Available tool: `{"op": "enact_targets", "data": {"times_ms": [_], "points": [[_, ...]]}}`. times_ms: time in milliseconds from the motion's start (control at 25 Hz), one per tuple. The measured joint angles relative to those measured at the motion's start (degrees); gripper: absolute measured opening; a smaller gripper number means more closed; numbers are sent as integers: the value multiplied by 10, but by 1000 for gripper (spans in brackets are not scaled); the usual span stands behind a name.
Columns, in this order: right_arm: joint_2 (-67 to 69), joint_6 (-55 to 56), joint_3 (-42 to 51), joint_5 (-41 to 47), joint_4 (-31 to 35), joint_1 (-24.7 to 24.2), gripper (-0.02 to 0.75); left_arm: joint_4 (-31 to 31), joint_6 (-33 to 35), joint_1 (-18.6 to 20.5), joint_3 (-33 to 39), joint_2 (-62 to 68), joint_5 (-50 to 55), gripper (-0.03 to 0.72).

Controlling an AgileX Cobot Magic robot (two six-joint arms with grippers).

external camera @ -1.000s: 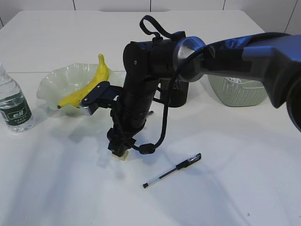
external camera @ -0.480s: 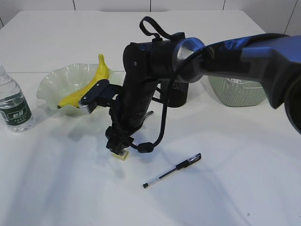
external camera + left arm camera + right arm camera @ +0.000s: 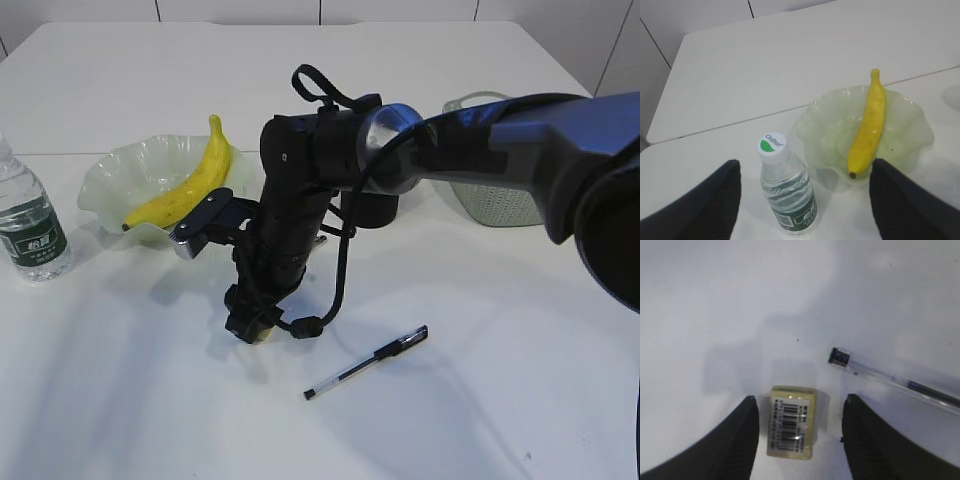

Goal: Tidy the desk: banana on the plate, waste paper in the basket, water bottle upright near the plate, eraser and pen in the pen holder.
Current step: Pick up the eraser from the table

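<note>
A yellow eraser (image 3: 791, 421) with a barcode label lies flat on the white table. My right gripper (image 3: 801, 400) is open and straddles it, one finger on each side, not touching it. In the exterior view this gripper (image 3: 250, 326) is down at the table and hides the eraser. A clear pen (image 3: 366, 362) with a black cap lies just to the right, also in the right wrist view (image 3: 890, 377). The banana (image 3: 867, 132) lies on the pale green plate (image 3: 912, 127). The water bottle (image 3: 787, 192) stands upright left of the plate, well away from my open left gripper (image 3: 805, 167).
A black pen holder (image 3: 378, 207) stands behind the right arm. A green basket (image 3: 500, 205) is at the back right, its inside partly hidden by the arm. The bottle (image 3: 28, 225) stands near the table's left edge.
My right gripper has dropped lower around the eraser, which now is hidden under it in the exterior view. The pen, bottle and banana have not moved.
</note>
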Motion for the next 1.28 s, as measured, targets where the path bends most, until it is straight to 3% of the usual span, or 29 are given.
{"op": "enact_targets", "data": {"times_ms": [680,960,1280], "points": [[4,0,0,-2,4,0,397,0,0,0,0,0,0,569],[4,0,0,-1,7,0,269,0,0,0,0,0,0,569],[8,0,-3,1,9,0,241,0,0,0,0,0,0,564]]}}
